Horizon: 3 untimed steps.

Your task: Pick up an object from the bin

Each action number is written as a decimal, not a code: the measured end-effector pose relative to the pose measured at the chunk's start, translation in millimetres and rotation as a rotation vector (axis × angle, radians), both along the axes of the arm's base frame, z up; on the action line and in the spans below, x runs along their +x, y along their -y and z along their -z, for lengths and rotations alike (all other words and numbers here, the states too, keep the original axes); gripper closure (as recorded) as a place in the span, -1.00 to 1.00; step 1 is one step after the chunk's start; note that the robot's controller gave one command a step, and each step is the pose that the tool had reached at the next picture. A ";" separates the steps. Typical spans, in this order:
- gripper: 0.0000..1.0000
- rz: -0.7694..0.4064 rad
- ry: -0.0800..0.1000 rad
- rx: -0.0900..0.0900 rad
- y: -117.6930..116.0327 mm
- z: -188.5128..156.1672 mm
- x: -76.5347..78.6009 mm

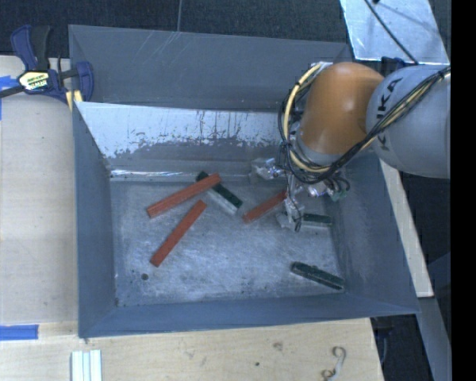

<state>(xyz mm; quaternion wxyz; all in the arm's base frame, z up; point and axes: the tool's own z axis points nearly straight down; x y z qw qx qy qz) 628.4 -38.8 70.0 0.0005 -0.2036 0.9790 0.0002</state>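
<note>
My gripper [292,211] is low in the right part of the bin, below the arm's orange cover. Its tip sits at the right end of a short red-brown stick [262,209] that lies slanted on the bin floor. Just to its right lies a small dark green block [317,221]. Whether the gripper touches either one I cannot tell. Nothing shows as lifted off the floor.
Two longer red-brown sticks [182,197] [178,232] lie slanted in the left middle. A pale and dark green piece [224,199] rests between them and the short stick. A dark green bar [317,275] lies near the front right wall. The arm comes in over the right wall.
</note>
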 end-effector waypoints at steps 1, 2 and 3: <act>1.00 0.001 0.007 0.000 0.0 -1.8 1.7; 1.00 0.005 0.009 -0.001 0.4 -57.1 4.2; 1.00 0.009 0.012 -0.001 0.5 -125.8 7.0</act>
